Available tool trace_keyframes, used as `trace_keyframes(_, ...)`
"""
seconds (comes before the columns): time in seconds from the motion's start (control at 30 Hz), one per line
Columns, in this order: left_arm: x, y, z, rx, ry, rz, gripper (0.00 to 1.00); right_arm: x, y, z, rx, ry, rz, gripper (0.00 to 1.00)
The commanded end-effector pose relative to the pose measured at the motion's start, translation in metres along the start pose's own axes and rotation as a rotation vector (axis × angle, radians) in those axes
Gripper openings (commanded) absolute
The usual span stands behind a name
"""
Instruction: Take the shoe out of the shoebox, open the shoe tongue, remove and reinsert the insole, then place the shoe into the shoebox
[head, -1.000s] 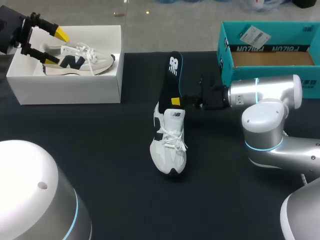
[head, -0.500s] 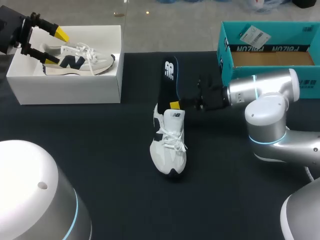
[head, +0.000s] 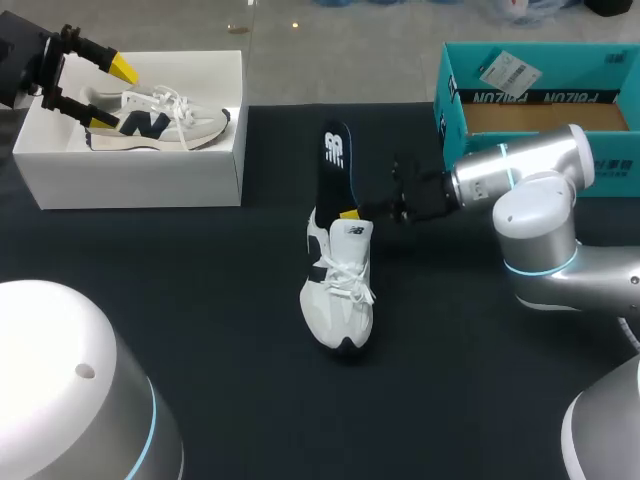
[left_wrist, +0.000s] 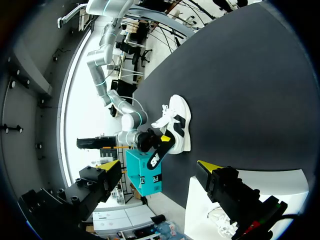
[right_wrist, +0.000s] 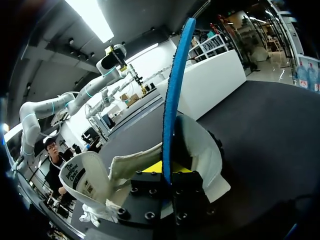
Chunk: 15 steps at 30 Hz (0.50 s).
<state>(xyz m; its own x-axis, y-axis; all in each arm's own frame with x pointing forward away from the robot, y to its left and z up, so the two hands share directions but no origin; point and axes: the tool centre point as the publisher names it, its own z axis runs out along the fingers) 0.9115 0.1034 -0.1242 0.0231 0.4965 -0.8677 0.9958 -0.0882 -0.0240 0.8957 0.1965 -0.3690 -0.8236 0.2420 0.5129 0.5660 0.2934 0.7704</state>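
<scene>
Right gripper (head: 350, 213), clamped on the insole (head: 333, 160), moves it toward 6 o'clock and down, likely re-entering the shoe (head: 338, 290).

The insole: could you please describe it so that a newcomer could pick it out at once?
On the black table, find the white lace-up sneaker lying at its middle. The long black insole with a blue edge sticks out of its heel opening, pinched by the right end effector. Unlike the sneaker, it is flat, thin and dark.
</scene>
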Motion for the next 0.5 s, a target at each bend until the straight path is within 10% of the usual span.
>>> trace_keyframes(0.03,0.000,-0.001,0.000,0.000,0.003,0.000,1.00,0.000,0.001,0.002,-0.023,-0.014,0.002,0.86)
trace_keyframes(0.1,0.000,-0.001,0.000,0.000,0.003,0.000,1.00,0.000,0.008,0.001,-0.038,-0.025,-0.011,1.00)
trace_keyframes(0.3,0.000,-0.001,0.000,0.000,0.003,0.000,1.00,0.003,0.023,0.000,-0.047,-0.029,-0.040,0.96)
trace_keyframes(0.5,0.000,-0.001,0.000,0.000,0.003,0.000,1.00,0.002,0.019,0.000,-0.046,-0.038,-0.045,0.22)
